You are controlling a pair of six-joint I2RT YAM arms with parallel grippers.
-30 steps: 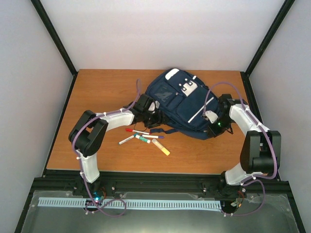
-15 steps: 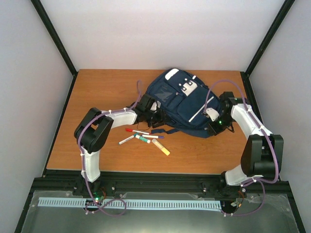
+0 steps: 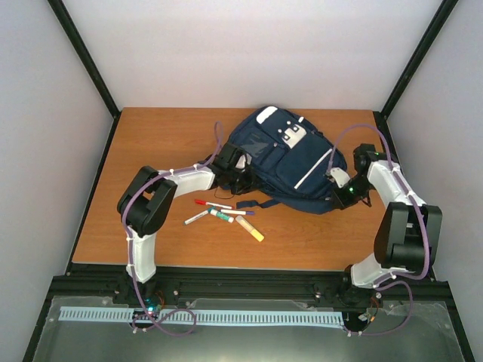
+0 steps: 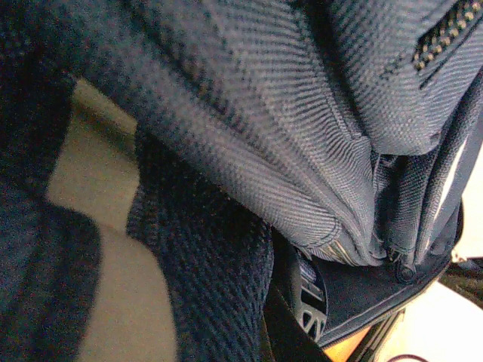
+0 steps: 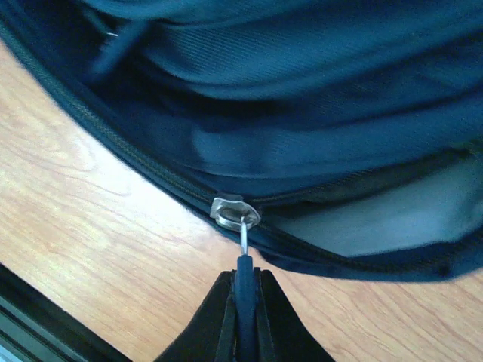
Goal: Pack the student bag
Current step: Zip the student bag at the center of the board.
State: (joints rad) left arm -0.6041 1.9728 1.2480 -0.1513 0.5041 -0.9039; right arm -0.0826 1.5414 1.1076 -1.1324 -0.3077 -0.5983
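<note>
The student bag (image 3: 285,160), navy with white stripes and patches, lies at the back middle of the table. My left gripper (image 3: 240,173) is pressed into its left side and shut on the bag's fabric. In the left wrist view navy cloth (image 4: 249,113) and a dark knit strap (image 4: 204,279) fill the frame, and only a dark finger (image 4: 290,332) shows at the bottom. My right gripper (image 3: 341,193) is at the bag's right edge. It (image 5: 243,280) is shut on the dark zipper pull (image 5: 242,264), which hangs from the silver slider (image 5: 235,211).
Several pens and markers (image 3: 223,215) lie on the wood just in front of the bag, with a yellow one (image 3: 250,228) nearest me. A loose dark strap (image 3: 253,204) trails toward them. Black frame rails (image 3: 385,132) border the table.
My left gripper has moved into the bag's left side and shut there. The right gripper, still holding the zipper pull, has moved right and drawn the bag's right edge outward.
</note>
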